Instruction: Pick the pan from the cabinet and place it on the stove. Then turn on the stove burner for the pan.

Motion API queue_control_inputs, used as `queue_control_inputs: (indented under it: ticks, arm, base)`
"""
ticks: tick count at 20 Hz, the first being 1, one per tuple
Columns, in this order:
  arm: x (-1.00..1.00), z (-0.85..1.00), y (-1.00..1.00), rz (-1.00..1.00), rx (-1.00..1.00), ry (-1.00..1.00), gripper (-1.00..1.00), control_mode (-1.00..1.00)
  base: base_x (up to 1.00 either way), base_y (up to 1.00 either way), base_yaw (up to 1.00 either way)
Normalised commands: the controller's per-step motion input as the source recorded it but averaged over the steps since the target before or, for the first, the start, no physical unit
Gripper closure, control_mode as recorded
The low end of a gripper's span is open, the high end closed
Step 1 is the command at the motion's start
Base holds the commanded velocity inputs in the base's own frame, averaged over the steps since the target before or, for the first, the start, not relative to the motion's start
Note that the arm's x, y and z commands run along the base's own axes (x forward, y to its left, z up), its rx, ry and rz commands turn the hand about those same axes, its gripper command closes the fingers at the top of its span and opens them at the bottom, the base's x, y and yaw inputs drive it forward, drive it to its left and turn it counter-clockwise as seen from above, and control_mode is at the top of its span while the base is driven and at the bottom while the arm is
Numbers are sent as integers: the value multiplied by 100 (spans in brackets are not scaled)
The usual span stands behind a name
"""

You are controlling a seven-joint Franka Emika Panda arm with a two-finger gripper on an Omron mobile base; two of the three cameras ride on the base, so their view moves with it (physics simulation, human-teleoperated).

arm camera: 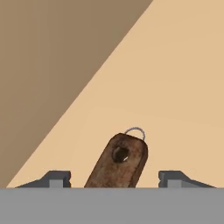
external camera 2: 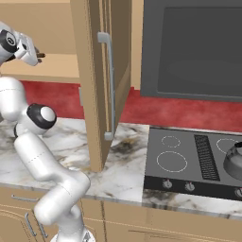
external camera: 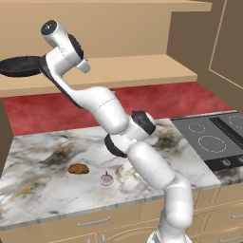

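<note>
Up at the top of the left base view, the cabinet spans the frame, its tan shelf running from the left edge to the right of centre; in the right base view its open door stands upright in the middle with a long silver bar handle. Below, the marbled desk fills the lower left of the left base view, and the stove lies at the lower right of the right base view, with a white burner ring at its front left and knobs along the front edge. The pan rests on the cabinet shelf at the upper left of the left base view, its dark round body partly hidden behind the arm's wrist. In the hand view the brown pan handle lies bottom centre, with a small metal loop at its end. The claw is released, its two tips apart on either side of the handle and not touching it. A brown lump and a small pale bulb sit on the desk at lower centre-left, near each other.
</note>
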Motion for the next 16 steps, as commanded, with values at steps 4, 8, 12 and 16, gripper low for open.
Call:
queue_control_inputs:
  ticks: [4,8,12,16]
  arm:
    - [13,-47,22,0,0,0,100,-100]
    - [7,-46,22,0,0,0,100,-100]
    - [1,-28,20,0,0,-1,100,-100]
    - [-7,-6,23,0,0,-12,100,-100]
  base:
    - [0,0,0]
    - [0,0,0]
    - [0,0,0]
    - [0,0,0]
